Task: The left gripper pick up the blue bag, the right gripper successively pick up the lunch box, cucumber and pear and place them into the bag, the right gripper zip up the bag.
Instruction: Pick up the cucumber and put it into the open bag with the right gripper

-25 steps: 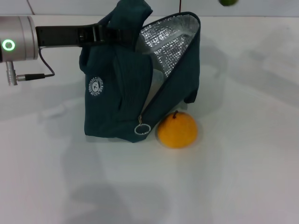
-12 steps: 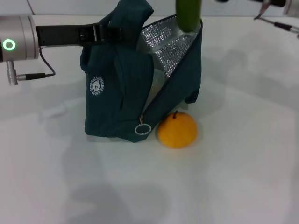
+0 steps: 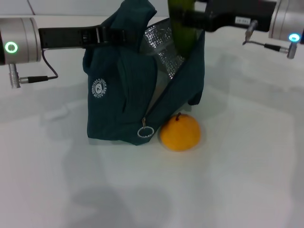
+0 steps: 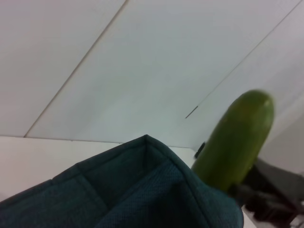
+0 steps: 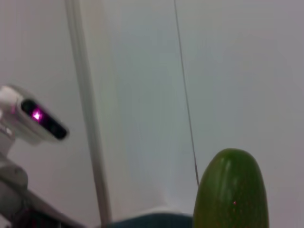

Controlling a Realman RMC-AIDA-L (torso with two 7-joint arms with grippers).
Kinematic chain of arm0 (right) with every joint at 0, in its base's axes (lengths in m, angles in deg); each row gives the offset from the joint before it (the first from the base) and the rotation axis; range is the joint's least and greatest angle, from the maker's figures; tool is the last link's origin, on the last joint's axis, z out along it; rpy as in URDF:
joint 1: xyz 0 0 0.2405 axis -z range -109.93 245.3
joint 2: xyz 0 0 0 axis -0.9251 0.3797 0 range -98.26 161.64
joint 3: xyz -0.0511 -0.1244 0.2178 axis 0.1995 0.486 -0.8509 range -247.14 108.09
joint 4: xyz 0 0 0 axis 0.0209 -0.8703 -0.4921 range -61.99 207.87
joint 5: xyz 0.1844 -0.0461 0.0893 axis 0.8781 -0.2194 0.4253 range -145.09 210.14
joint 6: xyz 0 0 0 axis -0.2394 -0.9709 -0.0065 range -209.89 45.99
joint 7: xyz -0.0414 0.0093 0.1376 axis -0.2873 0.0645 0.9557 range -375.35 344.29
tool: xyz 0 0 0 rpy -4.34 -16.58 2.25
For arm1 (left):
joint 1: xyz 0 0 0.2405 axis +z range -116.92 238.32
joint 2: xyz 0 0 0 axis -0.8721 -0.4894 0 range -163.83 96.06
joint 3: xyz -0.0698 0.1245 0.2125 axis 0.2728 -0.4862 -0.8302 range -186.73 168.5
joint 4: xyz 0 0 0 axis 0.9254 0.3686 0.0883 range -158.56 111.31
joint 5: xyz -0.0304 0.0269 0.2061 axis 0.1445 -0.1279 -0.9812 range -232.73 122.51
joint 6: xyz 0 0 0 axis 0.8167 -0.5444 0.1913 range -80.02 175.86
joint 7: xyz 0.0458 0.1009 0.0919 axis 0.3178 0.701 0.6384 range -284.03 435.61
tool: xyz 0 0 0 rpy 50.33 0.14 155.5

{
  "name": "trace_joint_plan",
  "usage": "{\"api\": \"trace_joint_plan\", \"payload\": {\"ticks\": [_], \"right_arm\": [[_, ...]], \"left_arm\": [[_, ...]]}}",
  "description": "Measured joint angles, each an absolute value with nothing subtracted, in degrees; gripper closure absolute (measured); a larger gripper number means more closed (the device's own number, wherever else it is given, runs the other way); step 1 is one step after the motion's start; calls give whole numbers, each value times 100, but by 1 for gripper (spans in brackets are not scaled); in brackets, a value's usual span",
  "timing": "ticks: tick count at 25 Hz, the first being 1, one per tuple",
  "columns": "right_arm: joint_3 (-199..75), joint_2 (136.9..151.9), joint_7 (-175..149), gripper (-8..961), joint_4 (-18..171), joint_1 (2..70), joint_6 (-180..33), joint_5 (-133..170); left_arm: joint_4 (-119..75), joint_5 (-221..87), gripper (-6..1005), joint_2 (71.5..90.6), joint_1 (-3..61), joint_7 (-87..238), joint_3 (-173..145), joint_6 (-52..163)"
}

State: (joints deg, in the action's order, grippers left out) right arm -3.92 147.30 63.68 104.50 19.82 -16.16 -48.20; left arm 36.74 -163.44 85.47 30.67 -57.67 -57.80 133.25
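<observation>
A test bench in a lab: plain white table filling the frame, white panelled wall behind it.
</observation>
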Motion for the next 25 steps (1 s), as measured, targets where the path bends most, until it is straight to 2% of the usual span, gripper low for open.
{"api": "trace_joint_plan", "payload": {"ticks": [25], "right_arm": [[690,14708,6947,315,10935,1944,-2105,-5924]], "left_arm": [[3614,-16071,953,8547,3070,-5727,-5736,13227]]}}
